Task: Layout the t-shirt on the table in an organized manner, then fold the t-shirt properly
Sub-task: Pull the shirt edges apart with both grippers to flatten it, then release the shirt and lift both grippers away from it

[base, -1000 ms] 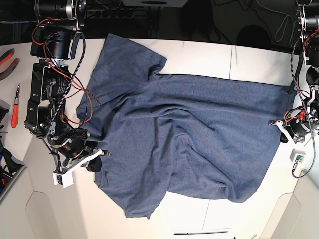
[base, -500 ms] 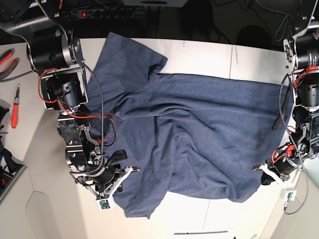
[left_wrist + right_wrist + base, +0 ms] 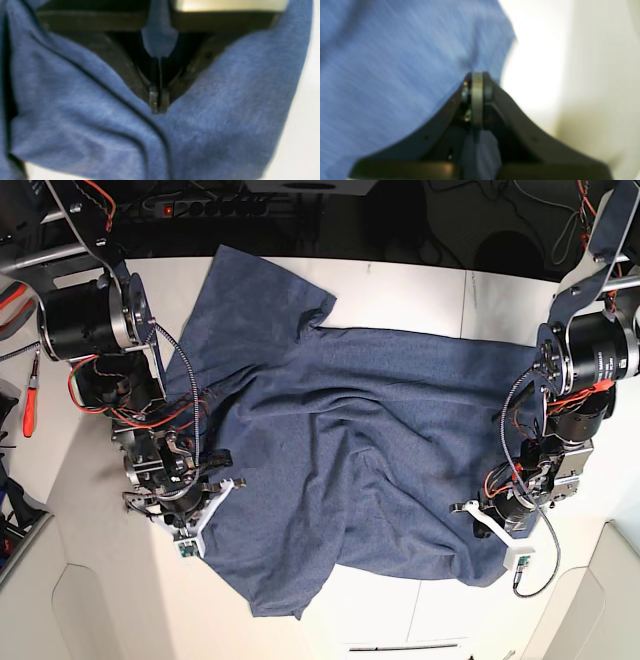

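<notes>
Two grippers are both shut but empty, low over the cloth, and I read that as a stretch-and-flatten step, not folding yet. The heathered navy-blue short-sleeve cotton t-shirt (image 3: 360, 450) lies spread but rumpled across the middle of the wide matte white worktop (image 3: 410, 290), one sleeve reaching toward 11 o'clock and a loose corner trailing to 6 o'clock.

In the base view my right gripper (image 3: 200, 515) sits at 9 o'clock on the shirt's edge; its wrist camera shows the jaws pressed together with no blue fabric caught between them. My left gripper (image 3: 490, 525) is at about 4 o'clock, and its wrist view shows the tips closed on nothing just over the cloth, folds falling away on either side. Holding opposite edges would make sense to me: pulling them apart should draw out the creases running through the centre.

Around the work, red-handled pliers (image 3: 30, 395) and other tools lie off the worktop at 9 o'clock, well apart from the shirt. A thin dark seam (image 3: 463, 302) crosses the worktop at 1 o'clock. The arms' loose red and black cables (image 3: 185, 405) hang just over the fabric at 9 o'clock, and I judge they could snag it. No lettering shows, so the print side is presumably face down.
</notes>
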